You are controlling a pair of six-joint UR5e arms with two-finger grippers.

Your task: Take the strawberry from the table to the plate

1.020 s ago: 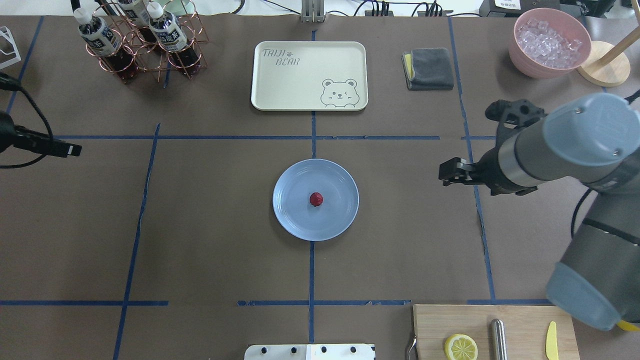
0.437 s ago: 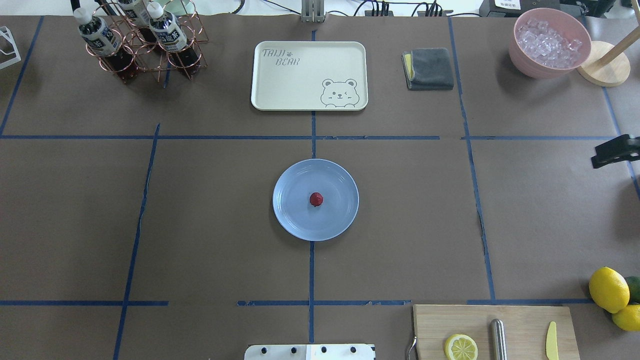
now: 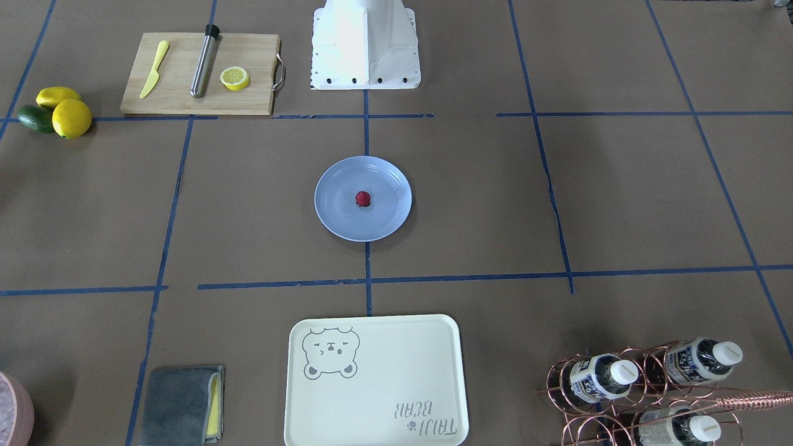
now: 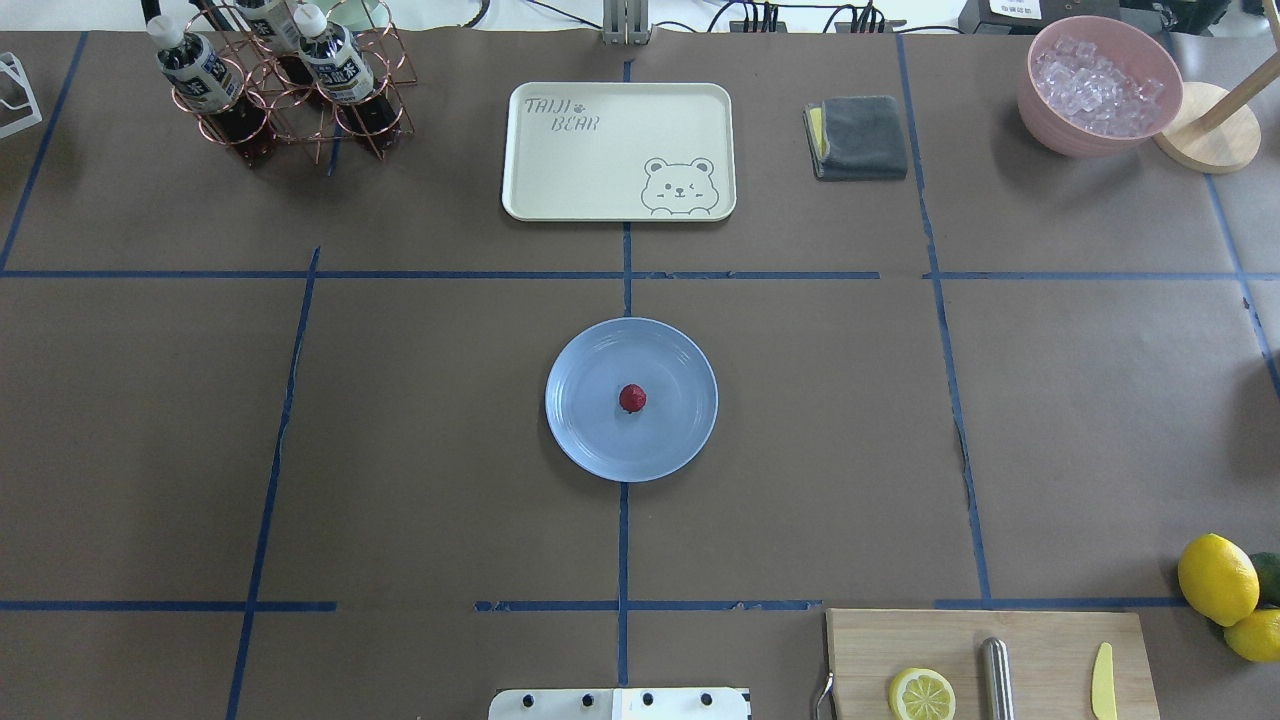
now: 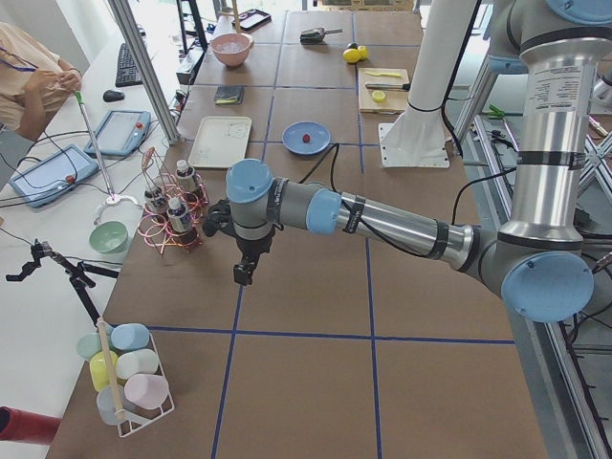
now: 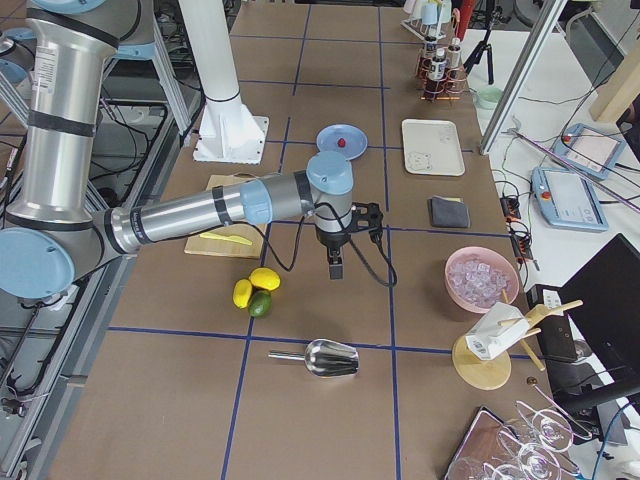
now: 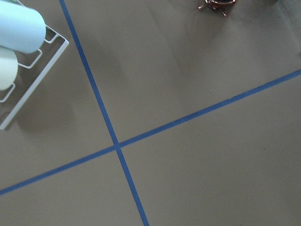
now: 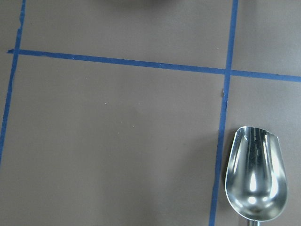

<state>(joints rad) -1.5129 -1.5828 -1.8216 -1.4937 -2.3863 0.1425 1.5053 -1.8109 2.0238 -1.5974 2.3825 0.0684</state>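
Note:
The small dark-red strawberry lies near the middle of the light-blue plate, which rests at the centre of the brown table. Neither gripper shows in the overhead or front views. In the exterior left view my left gripper hangs over the table's left end, far from the plate. In the exterior right view my right gripper points down beyond the cutting board, well away from the plate. I cannot tell whether either is open or shut. Both wrist views show mostly table.
A cream bear tray, grey cloth, bottle rack and pink ice bowl line the far edge. A cutting board and lemons sit front right. A metal scoop lies under my right wrist.
Both arms have drawn back out of the overhead view, the right one off to the right, uncovering the lemons. Strawberry and plate have stayed put.

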